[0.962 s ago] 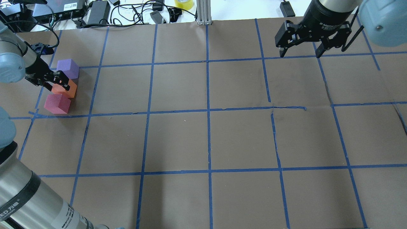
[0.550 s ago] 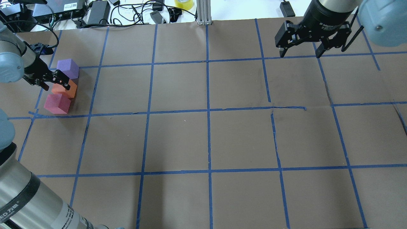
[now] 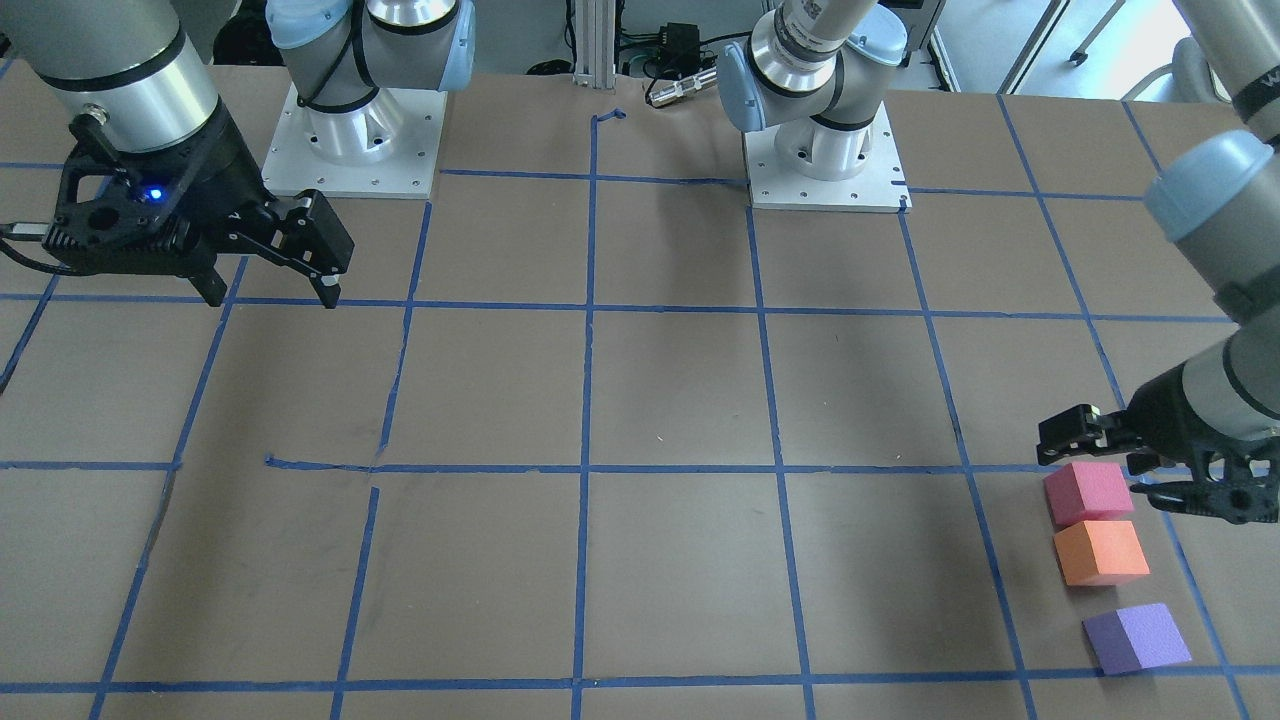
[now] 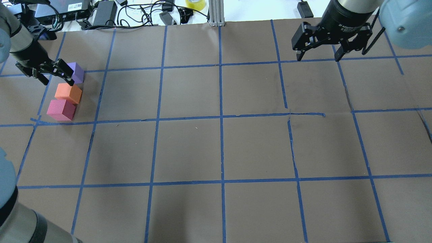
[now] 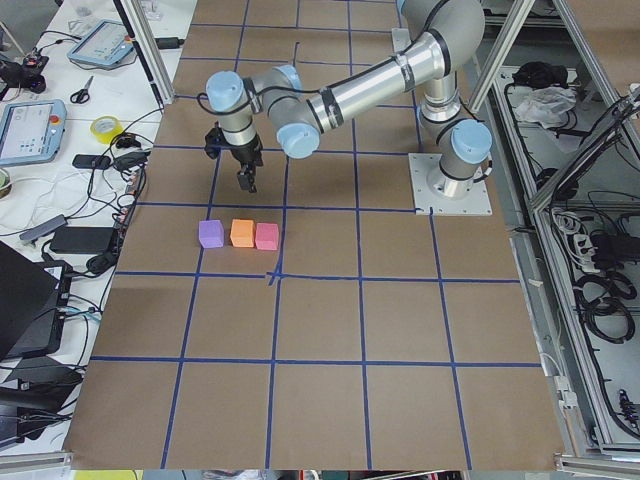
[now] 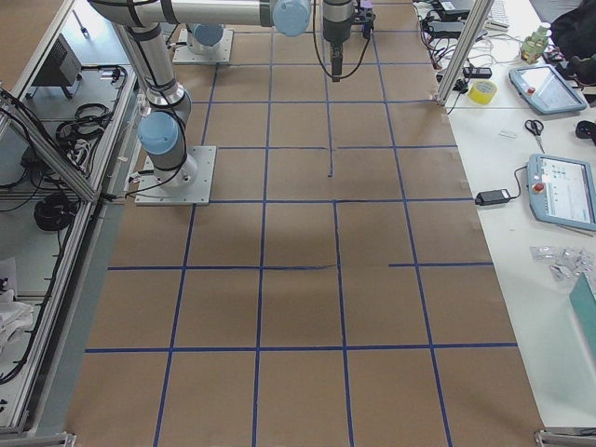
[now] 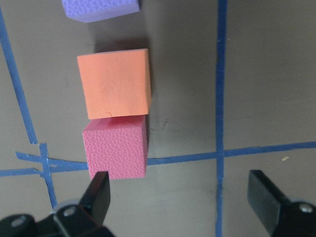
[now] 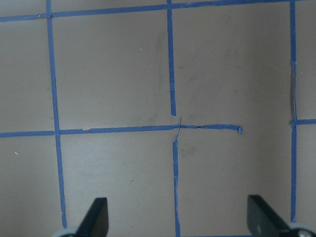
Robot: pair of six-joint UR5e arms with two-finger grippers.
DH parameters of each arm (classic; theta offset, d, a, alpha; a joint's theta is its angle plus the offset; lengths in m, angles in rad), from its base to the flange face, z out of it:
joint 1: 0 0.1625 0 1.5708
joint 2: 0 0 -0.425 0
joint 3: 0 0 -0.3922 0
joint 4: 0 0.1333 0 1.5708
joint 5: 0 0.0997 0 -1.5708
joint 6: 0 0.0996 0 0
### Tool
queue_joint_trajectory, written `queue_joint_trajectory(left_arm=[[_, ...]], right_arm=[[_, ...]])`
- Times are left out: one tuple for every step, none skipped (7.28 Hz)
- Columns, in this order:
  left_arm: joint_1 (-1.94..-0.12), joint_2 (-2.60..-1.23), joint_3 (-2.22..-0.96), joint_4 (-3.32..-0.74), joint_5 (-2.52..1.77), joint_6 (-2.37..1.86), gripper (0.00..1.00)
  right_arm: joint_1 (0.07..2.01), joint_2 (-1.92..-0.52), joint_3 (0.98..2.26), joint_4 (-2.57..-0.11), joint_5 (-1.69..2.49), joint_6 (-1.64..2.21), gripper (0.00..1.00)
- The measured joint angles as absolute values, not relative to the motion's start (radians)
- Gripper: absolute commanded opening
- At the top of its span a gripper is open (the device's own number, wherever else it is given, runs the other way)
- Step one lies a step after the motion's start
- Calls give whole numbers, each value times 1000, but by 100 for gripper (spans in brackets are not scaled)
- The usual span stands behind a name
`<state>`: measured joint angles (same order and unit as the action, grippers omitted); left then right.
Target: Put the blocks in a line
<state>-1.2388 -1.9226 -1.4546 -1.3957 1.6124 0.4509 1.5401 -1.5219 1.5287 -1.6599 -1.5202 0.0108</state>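
Note:
Three foam blocks stand in a row at the table's left end: purple block (image 4: 77,72), orange block (image 4: 68,93), pinkish-red block (image 4: 61,109). They also show in the front-facing view as purple (image 3: 1137,638), orange (image 3: 1100,552) and pinkish-red (image 3: 1085,492). In the left wrist view the orange block (image 7: 114,83) touches the pinkish-red block (image 7: 115,147), with a small gap to the purple block (image 7: 98,7). My left gripper (image 4: 55,76) is open and empty, raised above the row. My right gripper (image 4: 318,55) is open and empty at the far right.
Brown paper with a blue tape grid (image 4: 221,118) covers the table. Cables, power bricks and a yellow tape roll (image 4: 195,4) lie beyond the far edge. An aluminium post (image 4: 216,13) stands at the far middle. The arm bases (image 3: 355,140) stand on the robot's side.
My left gripper has lifted away from the orange block and moved toward the far edge, now partly hiding the purple block in the top view. The blocks and the right arm have not moved.

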Motion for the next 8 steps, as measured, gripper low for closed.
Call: queue_joint_trajectory(left_arm=[[-1320,-1883,-1454,-1411,1613,392,100],[-1387,-1854,-1456,-1421,1611,342,100],[-1449,-1825,-1458,-1446,1608,302,100],[-1511,-1796,-1461,-1478,1610,266,100],[-1562,-1771,-1464,-1497,1613,222,100],[-1590,-1751,-1468,-1514,1612,189,100],[-1602,-1730,-1470,-1530,1610,169,100],[-1607,-1706,-1472,-1542,1609,161,100]], right_arm=[[1540,-1522,1529,-1659,-1521,11,100],[1540,-1522,1529,-1658,-1520,12,100],[1540,-1522,1529,-1659,-1519,13,100],[1540,-1521,1529,-1659,-1520,12,100],[1540,-1522,1528,-1654,-1521,13,100],[1540,-1524,1529,-1644,-1522,14,100],[1540,-1527,1529,-1639,-1527,14,100],[1541,-1530,1531,-1637,-1546,14,100]])
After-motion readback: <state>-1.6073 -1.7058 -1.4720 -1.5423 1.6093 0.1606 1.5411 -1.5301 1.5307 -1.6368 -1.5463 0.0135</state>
